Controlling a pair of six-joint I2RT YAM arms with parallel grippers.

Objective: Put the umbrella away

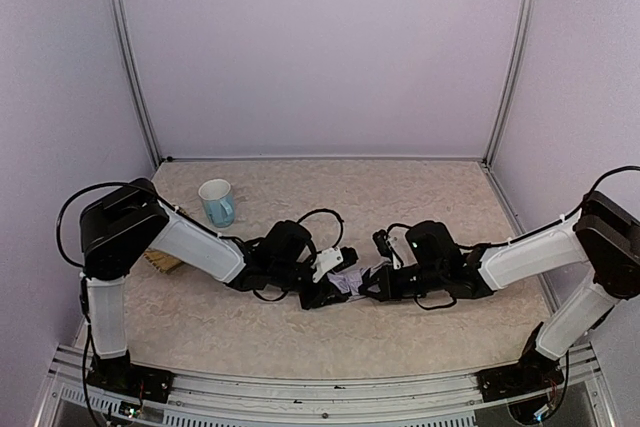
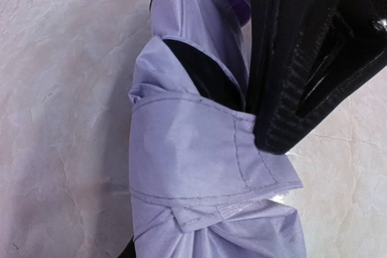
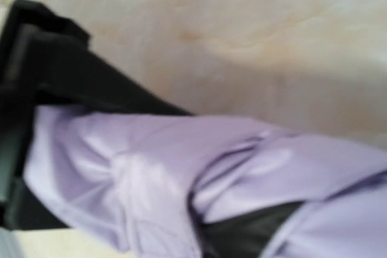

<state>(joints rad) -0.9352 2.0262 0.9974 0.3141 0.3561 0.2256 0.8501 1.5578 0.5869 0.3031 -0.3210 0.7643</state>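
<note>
Umbrella (image 1: 351, 280) gripped by L gripper (image 1: 326, 292) & R gripper (image 1: 376, 286).

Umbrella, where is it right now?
In the top view, the umbrella is bunched near the middle of the table, between the left end effector and the right end effector, right of the mug.

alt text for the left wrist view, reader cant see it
Close-up of the folded lavender umbrella, with a stitched strap wrapped round its bunched fabric and black lining showing in a gap above. One black gripper finger presses against its right side. A pale marbled table lies beneath.
</note>
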